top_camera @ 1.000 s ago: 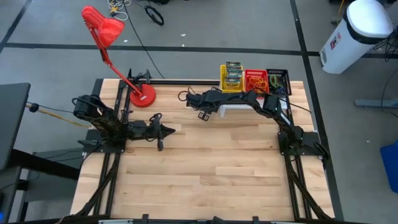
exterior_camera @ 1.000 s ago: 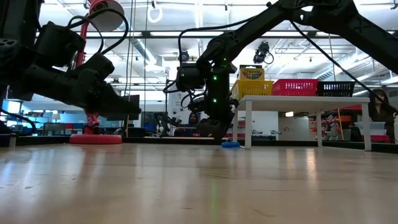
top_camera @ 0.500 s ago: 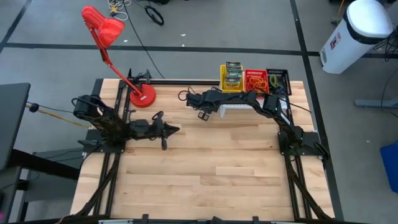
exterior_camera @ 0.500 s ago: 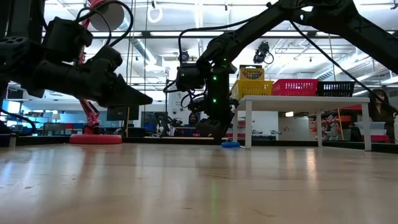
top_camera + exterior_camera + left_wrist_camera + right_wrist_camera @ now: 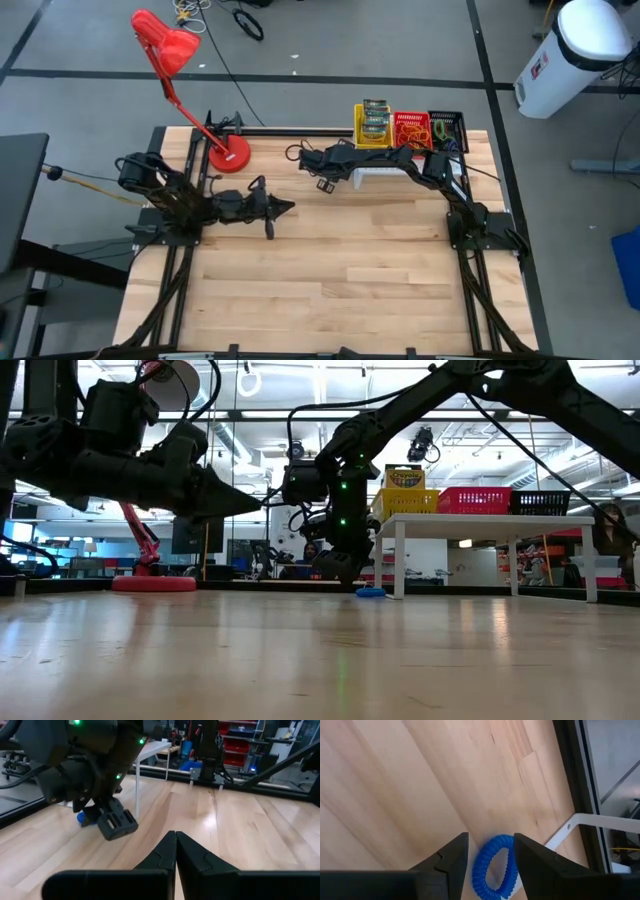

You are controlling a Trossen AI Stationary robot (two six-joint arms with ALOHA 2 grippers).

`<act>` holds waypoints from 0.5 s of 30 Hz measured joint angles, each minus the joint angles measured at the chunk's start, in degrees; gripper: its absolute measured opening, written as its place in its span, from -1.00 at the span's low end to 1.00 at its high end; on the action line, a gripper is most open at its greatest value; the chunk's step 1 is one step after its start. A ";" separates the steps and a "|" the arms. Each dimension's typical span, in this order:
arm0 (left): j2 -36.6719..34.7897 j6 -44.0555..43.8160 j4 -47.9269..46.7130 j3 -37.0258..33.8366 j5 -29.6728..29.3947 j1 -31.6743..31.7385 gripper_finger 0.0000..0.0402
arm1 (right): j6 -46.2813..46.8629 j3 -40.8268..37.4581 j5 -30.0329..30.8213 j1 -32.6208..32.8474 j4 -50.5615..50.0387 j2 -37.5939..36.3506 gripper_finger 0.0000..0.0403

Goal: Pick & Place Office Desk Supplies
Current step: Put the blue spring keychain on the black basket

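Right pincer (image 5: 489,855) stands spread and low over the wooden table (image 5: 340,280), its two dark fingers (image 5: 451,854) straddling a blue coiled loop (image 5: 492,867) without closing on it. Loop lies flat on the wood just beside one leg of a small white stand (image 5: 490,520), seen from table height as a small blue shape (image 5: 370,592) beneath the reaching arm. Seen from above, same pincer (image 5: 325,182) reaches in from the right toward the table's far middle, just left of the stand (image 5: 385,172). On top of the stand, in a row: yellow mesh basket (image 5: 372,125) with crayon boxes (image 5: 404,477) inside, red mesh basket (image 5: 411,130) filled with rubber-band loops in mixed colours, and black mesh basket (image 5: 446,128) at the right end. Left pincer (image 5: 287,208) clenched, fingers (image 5: 167,851) pressed tip to tip with nothing between them, held above the table's left half and pointing toward the right arm, well apart from the loop. Red desk lamp (image 5: 170,50) with its round base (image 5: 229,155) at the far left corner.
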 joint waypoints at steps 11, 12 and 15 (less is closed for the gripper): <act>0.12 43.62 -17.06 1.75 4.41 0.00 -0.94 | -0.07 0.00 0.00 0.00 -0.16 0.00 -0.17; -0.01 48.50 -19.07 1.89 4.43 -0.02 -0.94 | -0.16 0.00 0.00 0.00 -0.14 0.00 -0.17; -0.04 56.74 -22.59 1.88 4.37 0.01 -0.94 | -0.47 0.00 0.00 0.00 0.13 0.00 -0.17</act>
